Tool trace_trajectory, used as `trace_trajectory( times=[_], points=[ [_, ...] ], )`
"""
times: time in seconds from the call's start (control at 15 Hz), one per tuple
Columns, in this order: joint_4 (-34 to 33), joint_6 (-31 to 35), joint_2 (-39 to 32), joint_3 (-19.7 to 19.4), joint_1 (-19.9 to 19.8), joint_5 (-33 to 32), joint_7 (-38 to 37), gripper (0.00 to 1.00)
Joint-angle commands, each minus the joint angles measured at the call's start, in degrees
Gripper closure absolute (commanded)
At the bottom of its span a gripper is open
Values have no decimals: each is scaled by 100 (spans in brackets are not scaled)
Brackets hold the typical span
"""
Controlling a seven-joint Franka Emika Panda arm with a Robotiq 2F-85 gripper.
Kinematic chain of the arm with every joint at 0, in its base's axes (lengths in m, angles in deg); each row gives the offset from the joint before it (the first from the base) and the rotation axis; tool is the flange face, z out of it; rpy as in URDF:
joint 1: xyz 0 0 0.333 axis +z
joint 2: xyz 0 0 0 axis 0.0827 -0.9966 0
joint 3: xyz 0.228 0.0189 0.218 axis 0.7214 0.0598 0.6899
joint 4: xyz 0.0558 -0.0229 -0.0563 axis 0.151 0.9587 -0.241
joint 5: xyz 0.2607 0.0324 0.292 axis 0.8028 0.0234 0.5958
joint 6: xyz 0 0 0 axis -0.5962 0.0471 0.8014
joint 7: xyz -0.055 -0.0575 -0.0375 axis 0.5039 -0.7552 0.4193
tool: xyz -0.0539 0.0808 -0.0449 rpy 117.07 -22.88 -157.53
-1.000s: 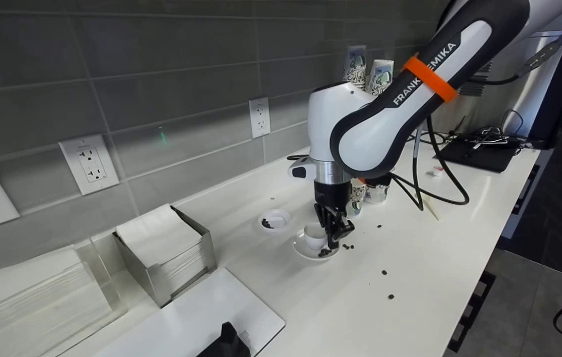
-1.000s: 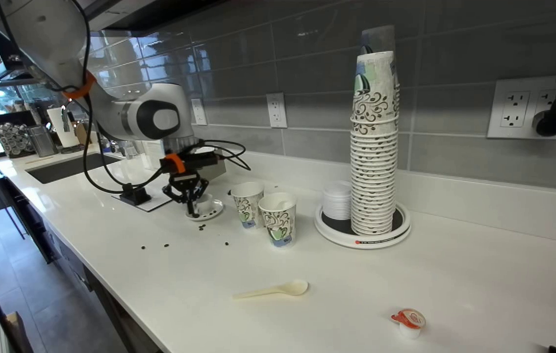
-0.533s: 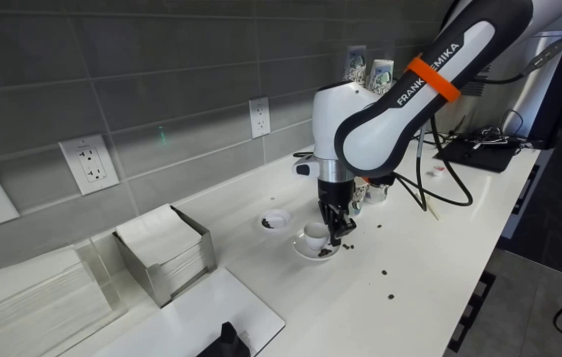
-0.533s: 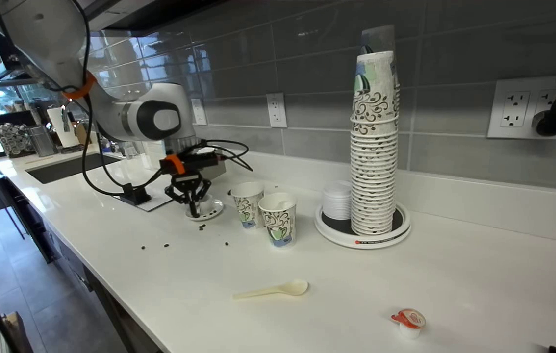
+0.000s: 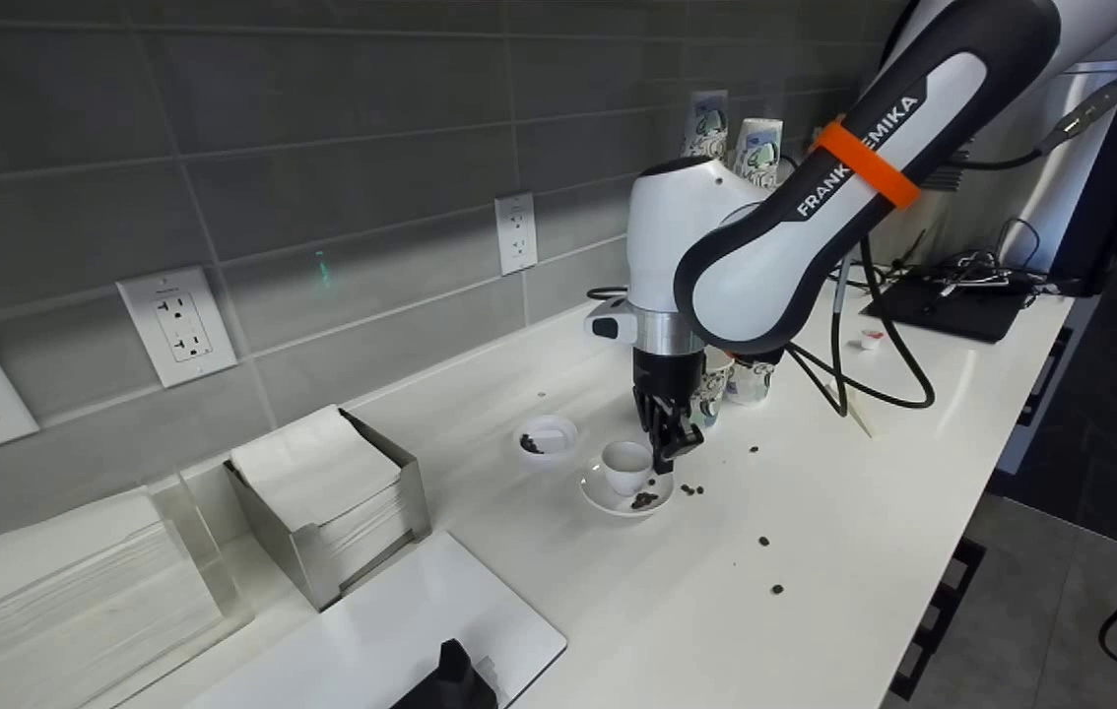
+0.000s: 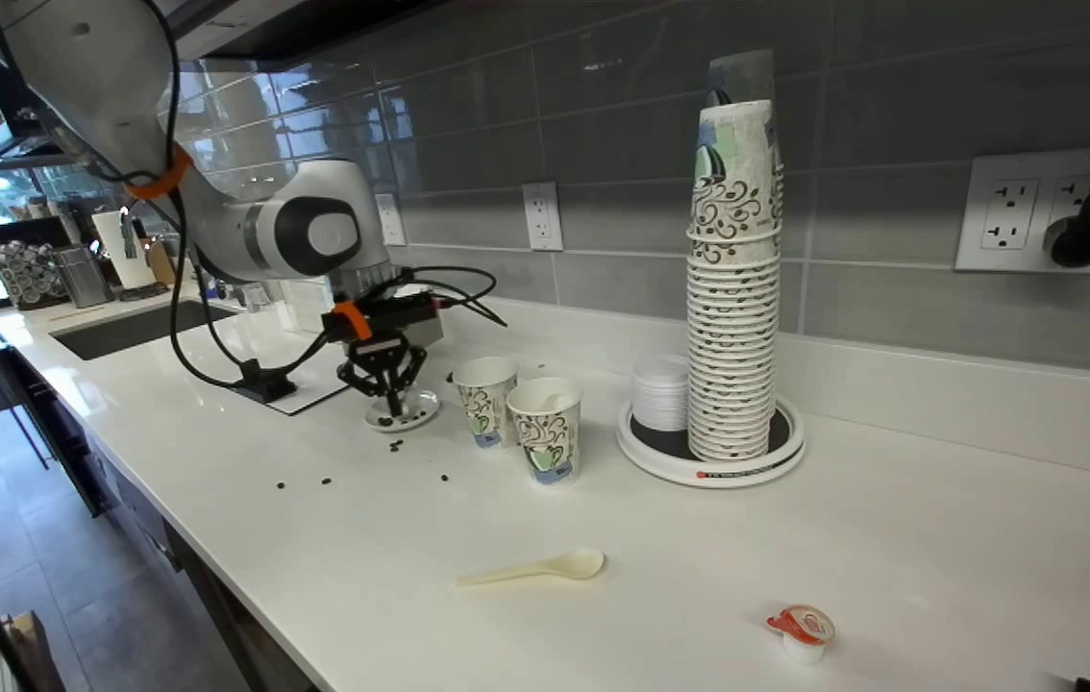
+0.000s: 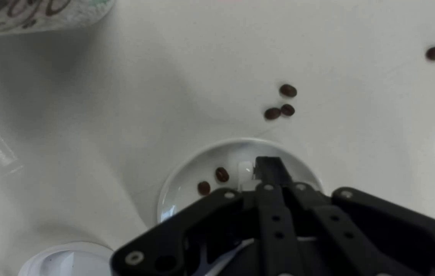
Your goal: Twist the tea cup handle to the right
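The white tea cup (image 5: 625,477) stands upright on its white saucer (image 5: 608,504), with dark beans on the saucer. In the wrist view the saucer (image 7: 187,184) shows past the fingers, and the cup is mostly hidden under the gripper. The cup's white handle (image 7: 245,171) sticks out just left of the fingertips there. My gripper (image 7: 274,168) is shut, its fingers together beside the handle, not around it. Whether they touch it I cannot tell. In both exterior views the gripper (image 5: 664,463) points down over the saucer's edge, beside the cup; it hides most of the cup in an exterior view (image 6: 396,408).
Two patterned paper cups (image 6: 545,432) stand close to the saucer. A white lid with beans (image 5: 547,434) lies near the wall. Loose beans (image 7: 288,91) are scattered on the counter. A napkin holder (image 5: 332,512), a spoon (image 6: 535,567) and a cup stack (image 6: 732,336) are further off.
The gripper has shifted a little toward the paper cups and the wall. A bean on the saucer beside the cup now shows. The cup and saucer have hardly moved.
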Motion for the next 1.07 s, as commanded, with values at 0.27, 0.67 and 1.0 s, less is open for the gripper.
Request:
trace_trajectory(
  times=[0.27,0.67,1.0],
  points=[
    [188,385,96,-74,-1,-432,-355,100],
    [805,134,1020,-98,-196,-217,-310,100],
    [1437,162,2239,-350,-564,1190,504,68]
  ],
)
